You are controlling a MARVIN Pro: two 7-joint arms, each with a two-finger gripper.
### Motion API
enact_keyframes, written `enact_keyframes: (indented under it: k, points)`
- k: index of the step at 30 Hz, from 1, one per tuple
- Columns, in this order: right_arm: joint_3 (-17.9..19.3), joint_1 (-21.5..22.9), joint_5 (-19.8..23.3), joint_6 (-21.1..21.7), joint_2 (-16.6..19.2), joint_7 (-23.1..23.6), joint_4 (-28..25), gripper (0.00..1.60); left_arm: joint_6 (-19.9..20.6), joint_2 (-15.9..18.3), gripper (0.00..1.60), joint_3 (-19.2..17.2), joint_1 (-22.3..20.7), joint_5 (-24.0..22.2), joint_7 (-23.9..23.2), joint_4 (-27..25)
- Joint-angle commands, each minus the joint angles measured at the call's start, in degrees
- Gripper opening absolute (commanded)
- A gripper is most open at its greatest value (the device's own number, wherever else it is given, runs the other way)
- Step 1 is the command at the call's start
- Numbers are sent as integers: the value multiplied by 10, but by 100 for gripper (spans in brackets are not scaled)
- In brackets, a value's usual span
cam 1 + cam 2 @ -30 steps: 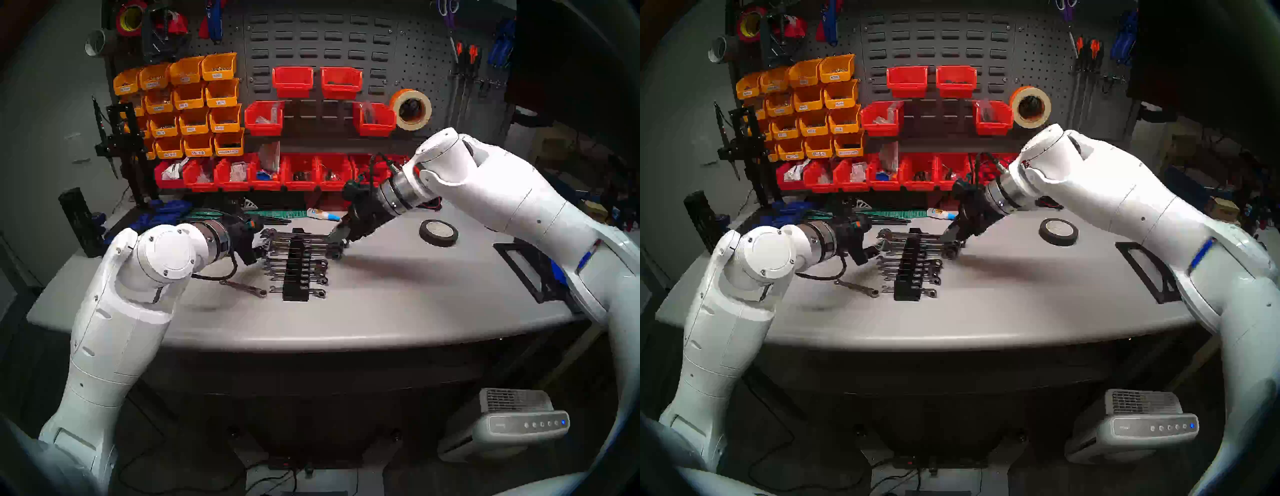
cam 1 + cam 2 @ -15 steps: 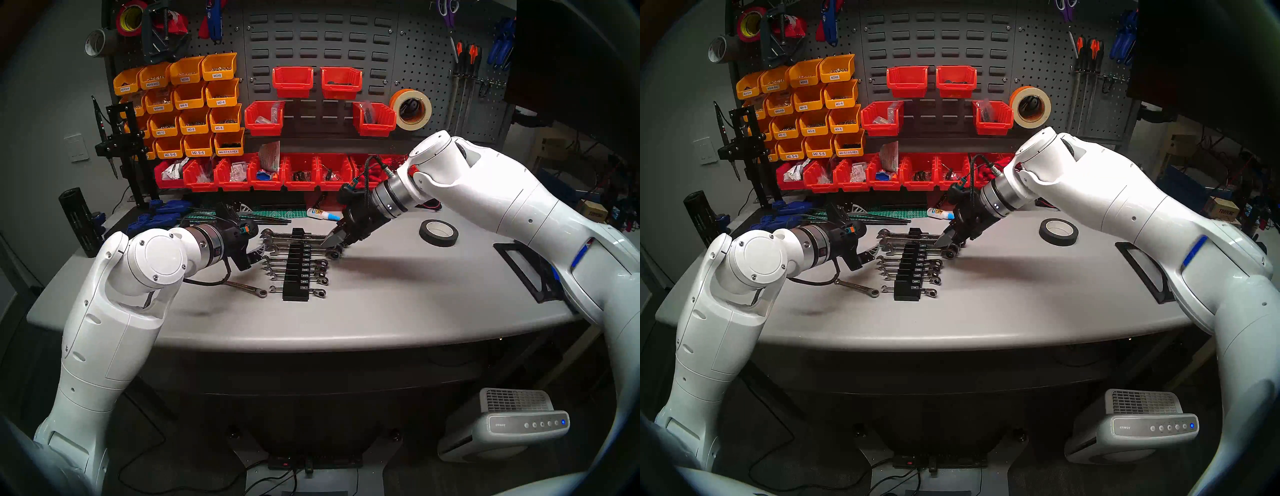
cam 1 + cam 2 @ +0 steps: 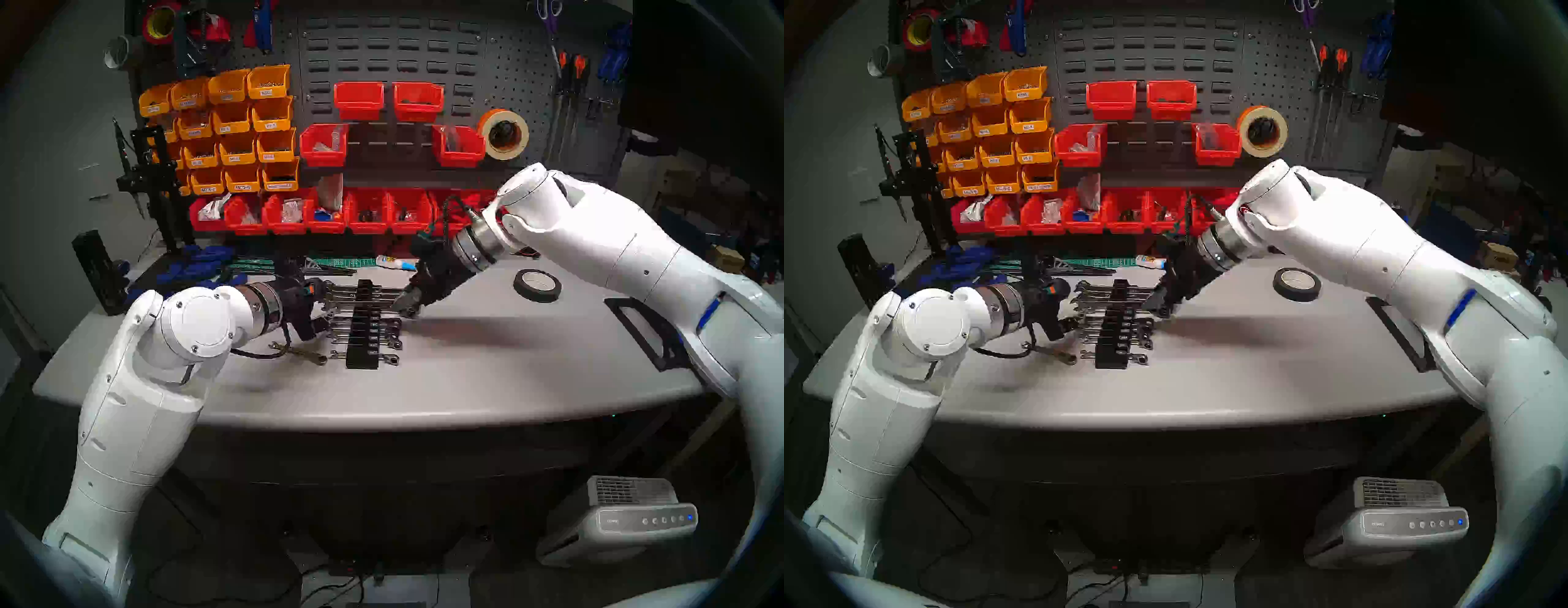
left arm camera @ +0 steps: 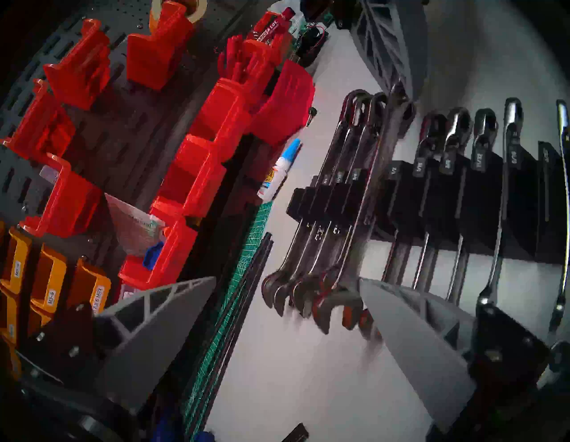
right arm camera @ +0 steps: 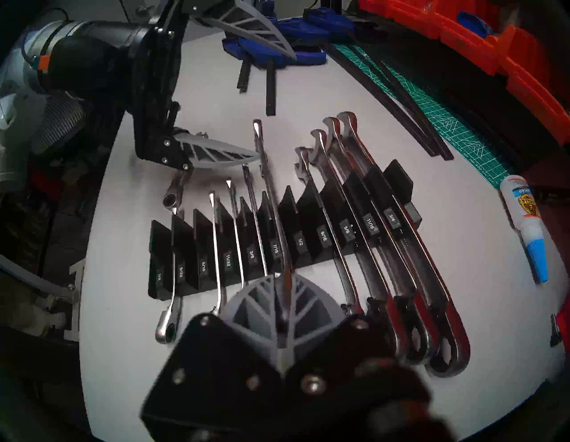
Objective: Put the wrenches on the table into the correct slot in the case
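My right claw (image 5: 285,296), pinching the long wrench (image 5: 271,197), has eased it down over the rack (image 5: 308,243) around the 7/16 and 1/2 slots. My spread left claw (image 3: 316,316) waits at nine o'clock; the short wrench (image 3: 303,353) lies on the table (image 3: 488,382) at the rack's eight o'clock.

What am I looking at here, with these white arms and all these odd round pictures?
It's a robot with two white arms at a workbench. The two wide pictures come from cameras on its head; the other two from a camera on each wrist. On the grey table lie a black wrench rack, one short loose wrench, a black tape roll and a glue bottle. The right end effector is shut on a long wrench over the rack. The left end effector is open, holding nothing.
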Motion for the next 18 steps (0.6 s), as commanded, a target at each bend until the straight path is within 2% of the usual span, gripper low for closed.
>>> enact_keyframes:
  k: [1, 18]
  points:
    - [13, 19, 1, -2, -2, -1, 10, 0, -2, -3, 160, -2, -19, 4, 8, -2]
    - [5, 18, 0, -11, -12, 7, 39, 0, -16, -10, 160, 4, -28, 16, 9, 15]
